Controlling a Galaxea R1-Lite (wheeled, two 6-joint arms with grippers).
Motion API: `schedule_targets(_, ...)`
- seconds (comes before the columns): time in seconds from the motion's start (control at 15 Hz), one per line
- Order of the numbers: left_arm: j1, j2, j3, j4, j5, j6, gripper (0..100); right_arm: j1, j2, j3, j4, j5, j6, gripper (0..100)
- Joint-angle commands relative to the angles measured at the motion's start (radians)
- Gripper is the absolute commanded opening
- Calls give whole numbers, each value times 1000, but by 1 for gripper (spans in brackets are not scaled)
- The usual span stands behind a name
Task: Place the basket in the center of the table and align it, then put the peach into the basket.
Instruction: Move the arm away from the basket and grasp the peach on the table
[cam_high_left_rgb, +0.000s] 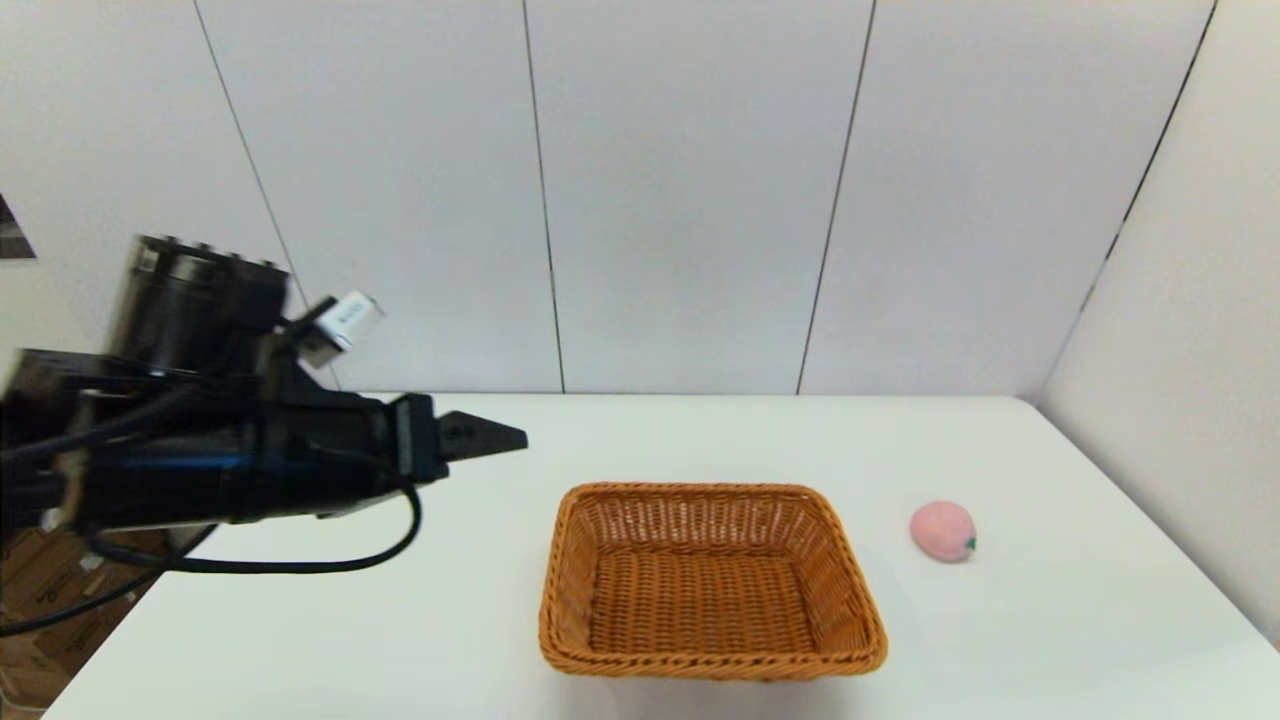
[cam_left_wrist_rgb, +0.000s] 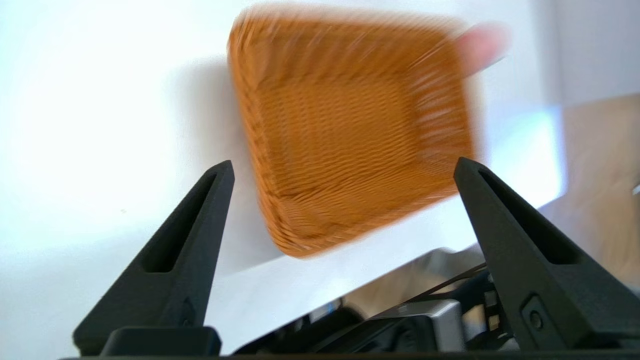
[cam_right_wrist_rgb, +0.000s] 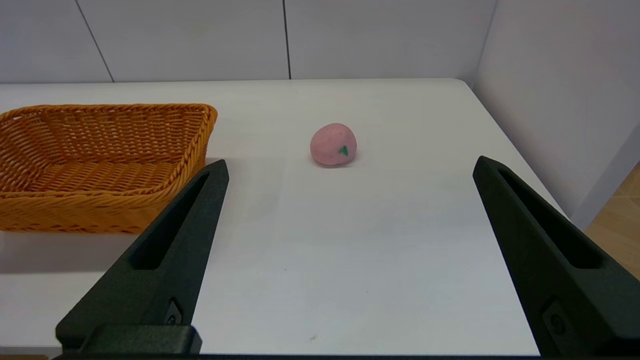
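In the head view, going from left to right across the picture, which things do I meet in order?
left gripper, raised above the table → basket → peach.

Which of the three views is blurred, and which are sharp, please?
The left wrist view is motion-smeared: the basket and the peach streak. The right wrist view is crisp. The head view is sharp on the table, soft only on the left gripper.

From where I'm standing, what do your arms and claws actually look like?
The left arm is bulky and black, with a ribbed dark cylinder, a small white tag and looping black cables. Its left claw and the right claw each have two long, matte-black, wedge-shaped fingers with slotted sides.
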Motion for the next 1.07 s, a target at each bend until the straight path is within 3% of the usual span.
schedule_targets(0.07, 70, -698, 55, 135, 0, 39, 100, 0, 0, 0, 0, 0, 0, 100)
schedule_targets(0.2, 90, -857, 58, 226, 10, 108, 100, 0, 0, 0, 0, 0, 0, 100)
schedule_targets(0.4, 335, -1032, 128, 263, 15, 213, 100, 0, 0, 1, 0, 0, 0, 100)
schedule_targets(0.67, 397, -1282, 335, 264, 24, 262, 100, 0, 0, 1, -2, 0, 0, 100)
schedule_targets(0.87, 410, -1439, 507, 260, 41, 391, 100, 0, 0, 1, -2, 0, 0, 100)
schedule_targets(0.93, 410, -1485, 567, 257, 67, 445, 100, 0, 0, 1, -2, 0, 0, 100)
schedule_targets(1.07, 410, -1482, 690, 154, 221, 474, 100, 0, 0, 1, -2, 0, 0, 100)
